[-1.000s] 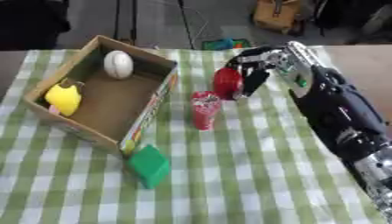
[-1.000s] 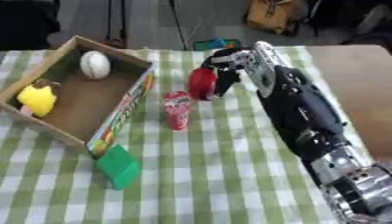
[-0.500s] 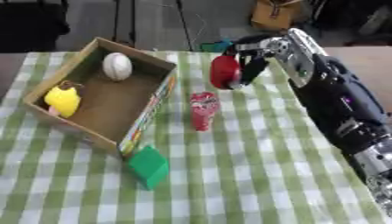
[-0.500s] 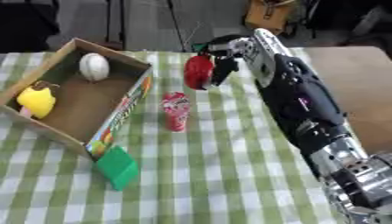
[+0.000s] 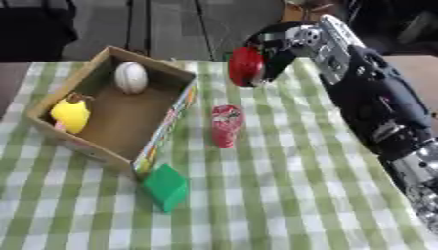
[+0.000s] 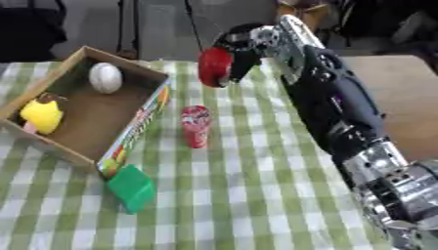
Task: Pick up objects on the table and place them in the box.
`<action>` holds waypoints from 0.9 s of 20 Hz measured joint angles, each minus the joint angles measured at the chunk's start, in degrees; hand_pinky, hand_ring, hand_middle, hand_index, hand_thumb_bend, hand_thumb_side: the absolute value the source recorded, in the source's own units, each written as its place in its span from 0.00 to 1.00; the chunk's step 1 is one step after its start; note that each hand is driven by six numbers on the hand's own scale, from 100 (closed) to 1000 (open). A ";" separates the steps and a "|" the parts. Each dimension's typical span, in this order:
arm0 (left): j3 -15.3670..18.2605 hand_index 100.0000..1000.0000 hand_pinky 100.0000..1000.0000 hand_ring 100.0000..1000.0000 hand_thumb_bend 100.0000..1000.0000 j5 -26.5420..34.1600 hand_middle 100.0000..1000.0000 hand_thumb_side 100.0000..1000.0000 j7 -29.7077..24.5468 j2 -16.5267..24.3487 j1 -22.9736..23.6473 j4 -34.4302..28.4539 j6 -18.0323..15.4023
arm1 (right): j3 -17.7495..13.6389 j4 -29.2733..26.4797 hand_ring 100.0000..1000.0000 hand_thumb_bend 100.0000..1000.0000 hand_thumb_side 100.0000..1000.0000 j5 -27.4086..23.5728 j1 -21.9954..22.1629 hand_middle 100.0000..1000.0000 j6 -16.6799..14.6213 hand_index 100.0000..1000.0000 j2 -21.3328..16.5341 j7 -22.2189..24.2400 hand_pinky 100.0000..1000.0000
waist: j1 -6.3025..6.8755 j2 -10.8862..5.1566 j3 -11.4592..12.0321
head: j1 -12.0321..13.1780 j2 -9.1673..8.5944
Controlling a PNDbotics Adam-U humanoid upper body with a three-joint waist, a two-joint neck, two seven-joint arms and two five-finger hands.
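My right hand (image 5: 278, 46) is raised above the far side of the table, its fingers curled round a red rounded object (image 5: 246, 66). It hangs to the right of the open cardboard box (image 5: 177, 78). Inside the box lie a white ball (image 5: 131, 77) at the far end and a yellow toy (image 5: 70, 112) at the left. A red patterned packet (image 5: 226, 125) stands upright on the checked cloth just right of the box. A green block (image 5: 167, 186) lies by the box's near corner. My left hand does not show.
The green-and-white checked cloth (image 5: 282, 195) covers the table. My right forearm (image 5: 376, 107) stretches along the right side of the table. Dark chairs and cluttered floor lie beyond the far edge.
My right hand has lifted the red object off the cloth and carried it up and slightly left, towards the box. The packet, block and box contents stay put.
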 measured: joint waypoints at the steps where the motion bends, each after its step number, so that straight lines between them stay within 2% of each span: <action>1: 0.00 0.74 0.81 0.83 0.00 0.00 0.75 1.00 -0.01 0.00 0.00 0.00 0.01 | 0.00 -0.01 0.52 0.02 0.28 0.00 -0.49 0.62 -0.04 0.59 0.30 0.10 0.10 | -0.07 -0.11 0.08 | -0.07 0.00; 13: -0.16 0.75 0.81 0.83 0.00 0.44 0.75 1.00 -0.36 0.02 -0.08 0.00 0.00 | -0.44 -0.35 0.51 0.00 0.29 0.36 -5.42 0.61 0.01 0.58 5.63 0.38 0.08 | -1.43 -0.68 1.40 | -1.63 0.01; 18: -0.58 0.75 0.81 0.83 0.00 0.69 0.75 1.00 -0.76 0.02 -0.78 0.00 -0.13 | -1.27 -0.40 0.51 0.00 0.30 1.06 -6.47 0.61 0.48 0.60 8.39 -0.37 0.08 | -2.18 -0.67 3.46 | -3.30 -0.08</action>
